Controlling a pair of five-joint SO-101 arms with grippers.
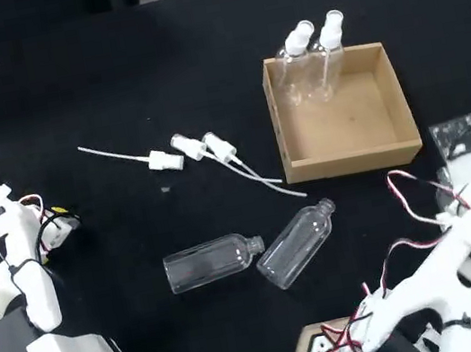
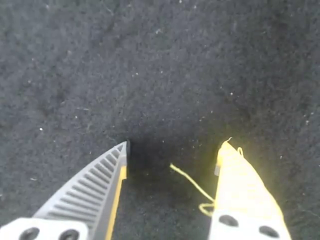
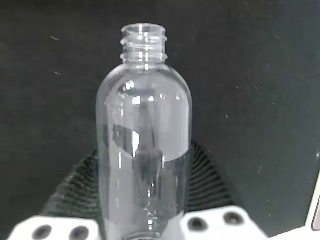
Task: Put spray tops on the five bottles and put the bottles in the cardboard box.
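Right gripper (image 3: 145,165) fingers pinching clear uncapped bottle (image 3: 144,115) around body, open neck facing away, probably presenting threads for capping. Left gripper (image 2: 172,150) fingers spreading wide over black cloth (image 2: 150,60), gripping nothing. Beyond: loose spray tops (image 1: 164,160) lying beside two lying bottles (image 1: 210,262); two capped bottles (image 1: 294,70) leaning inside cardboard box (image 1: 351,158).

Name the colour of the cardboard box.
Brown; the cardboard box shows best in the high view.
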